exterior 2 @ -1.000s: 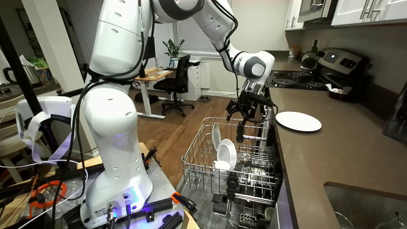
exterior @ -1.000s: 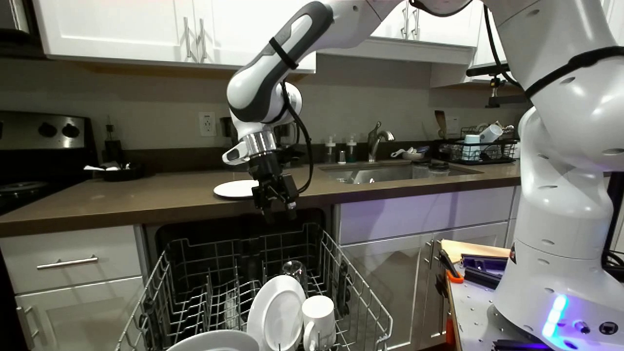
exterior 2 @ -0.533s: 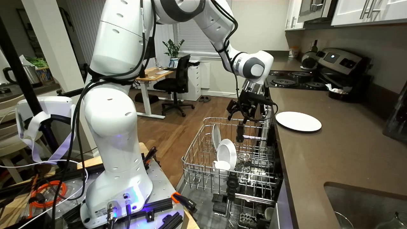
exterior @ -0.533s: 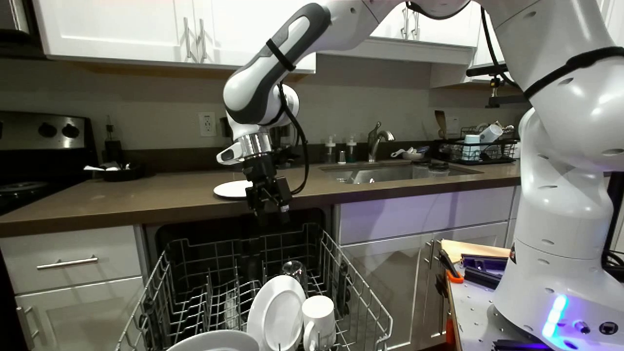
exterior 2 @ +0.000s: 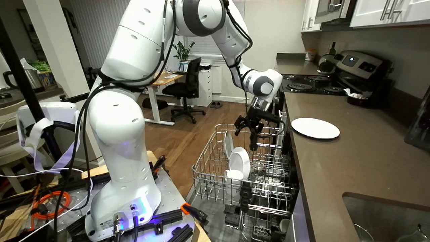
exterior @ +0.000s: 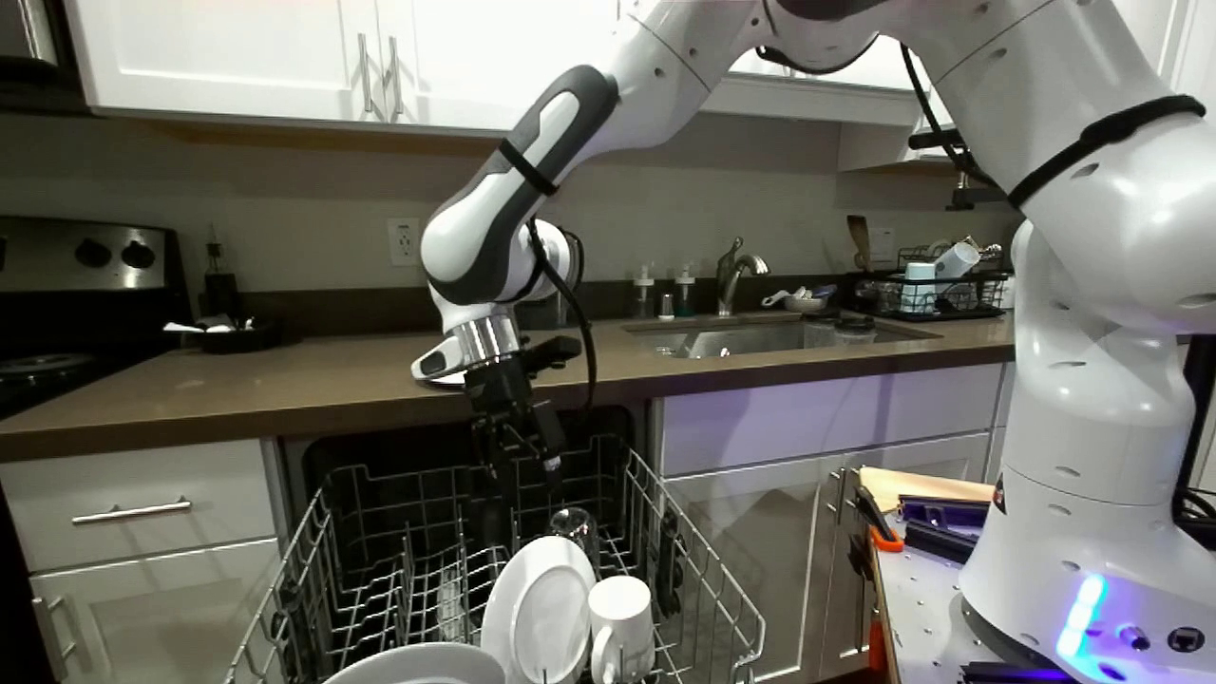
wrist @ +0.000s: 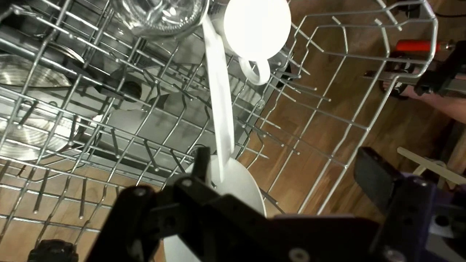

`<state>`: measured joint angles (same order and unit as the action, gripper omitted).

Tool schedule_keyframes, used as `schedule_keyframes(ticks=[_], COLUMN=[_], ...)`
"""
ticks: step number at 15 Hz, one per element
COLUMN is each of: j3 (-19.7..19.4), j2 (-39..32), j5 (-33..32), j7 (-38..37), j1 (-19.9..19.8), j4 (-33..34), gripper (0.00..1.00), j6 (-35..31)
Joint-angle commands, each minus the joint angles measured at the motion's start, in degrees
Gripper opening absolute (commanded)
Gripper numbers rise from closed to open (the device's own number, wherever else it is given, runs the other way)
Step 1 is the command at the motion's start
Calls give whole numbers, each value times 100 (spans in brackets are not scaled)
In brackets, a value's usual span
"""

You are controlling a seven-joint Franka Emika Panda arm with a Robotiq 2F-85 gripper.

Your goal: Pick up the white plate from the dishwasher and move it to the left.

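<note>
The white plate (exterior: 539, 608) stands tilted in the dishwasher rack (exterior: 689, 528), which is below the desk (exterior: 285, 375) level and before its front edge. In an exterior view the bottom of this plate is cut off, and it covers a part of the glass (exterior: 573, 521) behind it. The wrist view shows the plate only from its side, as a narrow white band. The white cup (wrist: 256, 27) near to it is too bright to show details, and the greyish dish (wrist: 240, 182) is partly covered by the end effector (wrist: 285, 163). A further plate (exterior 2: 315, 128) lies near the front edge of the desk; in an exterior view the robot arm (exterior: 470, 237) hides most of it.

The end effector is released: its jaws stand wide apart. Against the dark inside of the dishwasher (exterior: 389, 445) they are hard to make out. In both exterior views the end effector hangs above the dishwasher rack, higher than the white plate and apart from it. In the wrist view one end of the white band appears just beside one jaw; how far below it is, I cannot tell.
</note>
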<state>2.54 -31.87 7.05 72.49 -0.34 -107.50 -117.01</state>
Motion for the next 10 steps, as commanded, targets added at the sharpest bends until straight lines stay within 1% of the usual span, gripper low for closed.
schedule_keyframes(ticks=[1,5,6,7,8,9,10], j3=[220,348,372,393,419,448,468], j2=[-527,-977,-1064,-1147,-1217,-1317,-1381], j5=[-91,-68,-68,-64,-56,-53,-53], j7=[-120,-59,-50,-45,-31,-53,-49], j1=[-111,-156,-164,-174,-187,-174,-176], j4=[375,645,696,752,791,845,885], gripper=[100,99,92,91,88,80,85], j6=[-138,-136,-139,-139,-144,-153,-154])
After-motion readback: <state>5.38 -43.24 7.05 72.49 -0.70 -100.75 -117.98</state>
